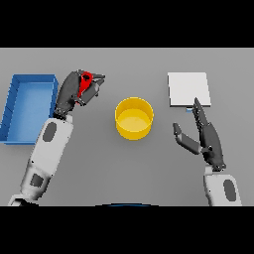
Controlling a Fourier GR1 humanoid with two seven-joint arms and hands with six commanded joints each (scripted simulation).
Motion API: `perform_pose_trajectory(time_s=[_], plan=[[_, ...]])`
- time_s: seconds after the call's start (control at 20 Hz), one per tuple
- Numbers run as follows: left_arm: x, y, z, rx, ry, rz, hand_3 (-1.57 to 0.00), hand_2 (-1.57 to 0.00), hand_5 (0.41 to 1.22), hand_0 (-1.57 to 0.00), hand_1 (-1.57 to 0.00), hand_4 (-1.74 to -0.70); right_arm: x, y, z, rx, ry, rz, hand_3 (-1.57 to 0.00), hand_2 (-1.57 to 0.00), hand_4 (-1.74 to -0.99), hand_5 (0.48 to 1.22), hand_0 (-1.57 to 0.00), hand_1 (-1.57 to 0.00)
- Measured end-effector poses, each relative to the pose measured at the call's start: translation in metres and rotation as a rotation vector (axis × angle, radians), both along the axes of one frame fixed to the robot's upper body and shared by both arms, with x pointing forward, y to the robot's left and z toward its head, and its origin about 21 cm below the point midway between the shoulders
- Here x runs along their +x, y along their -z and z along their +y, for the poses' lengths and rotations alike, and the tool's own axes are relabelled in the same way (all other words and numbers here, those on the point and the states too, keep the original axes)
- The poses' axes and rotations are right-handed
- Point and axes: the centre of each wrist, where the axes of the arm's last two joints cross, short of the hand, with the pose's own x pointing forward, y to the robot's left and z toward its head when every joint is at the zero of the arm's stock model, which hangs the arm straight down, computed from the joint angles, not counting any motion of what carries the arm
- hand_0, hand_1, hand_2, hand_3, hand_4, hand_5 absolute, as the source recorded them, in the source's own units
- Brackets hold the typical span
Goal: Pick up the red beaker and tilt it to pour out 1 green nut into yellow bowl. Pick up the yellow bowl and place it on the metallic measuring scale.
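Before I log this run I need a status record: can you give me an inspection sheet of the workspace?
Surface: grey table.
Job's things: red beaker in the left hand; yellow bowl at centre, apart from the scale, no nut seen inside; metallic measuring scale at far right, bare.
Clutter: blue bin at far left.
Hands: left hand curled round the beaker; right hand open, beside the bowl.
Cables: nothing seen.
Surroundings: nothing seen.

Left hand [74,92] fingers [92,94] curled in a grip, right hand [208,139] flat
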Motion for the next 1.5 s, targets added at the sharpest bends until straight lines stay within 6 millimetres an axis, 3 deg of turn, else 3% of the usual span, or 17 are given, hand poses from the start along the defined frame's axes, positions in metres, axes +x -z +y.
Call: perform_pose_trajectory(time_s=[0.3,0.6,0.75,0.9,1.2,1.5], plan=[[0.009,-0.025,-0.017,0.401,0.116,-0.069,-1.57,-1.57,1.136,-1.57,-1.57,-1.71,0.001,-0.003,0.004,0.016,0.002,-0.004,0.0,0.0,-1.28,0.69,0.0,0.0],[0.015,-0.04,-0.038,0.83,0.271,-0.07,-1.57,-1.57,1.196,-1.57,-1.57,-1.73,-0.004,-0.002,0.001,-0.02,-0.001,-0.011,0.0,0.0,-1.29,0.694,0.0,0.0],[0.023,-0.053,-0.052,1.016,0.331,-0.052,-1.57,-1.57,1.208,-1.57,-1.57,-1.61,-0.004,0.0,0.003,0.007,0.003,0.001,0.0,0.0,-1.284,0.678,0.0,0.0],[0.025,-0.057,-0.067,1.186,0.391,-0.053,-1.36,-1.57,1.214,-1.57,-1.57,-1.66,-0.001,0.001,0.005,0.05,0.021,0.044,0.0,0.0,-1.279,0.651,0.0,0.0],[0.034,-0.069,-0.092,1.489,0.458,-0.061,-1.2,-1.57,1.219,-1.57,-1.57,-1.71,-0.001,0.002,0.001,0.088,0.023,0.04,0.0,0.0,-1.301,0.607,0.0,0.0],[0.029,-0.074,-0.118,1.721,0.513,-0.171,-1.47,-1.57,1.221,-1.57,-1.57,-1.73,-0.001,0.005,-0.001,0.072,0.024,0.04,0.0,0.0,-1.298,0.599,0.0,0.0]])
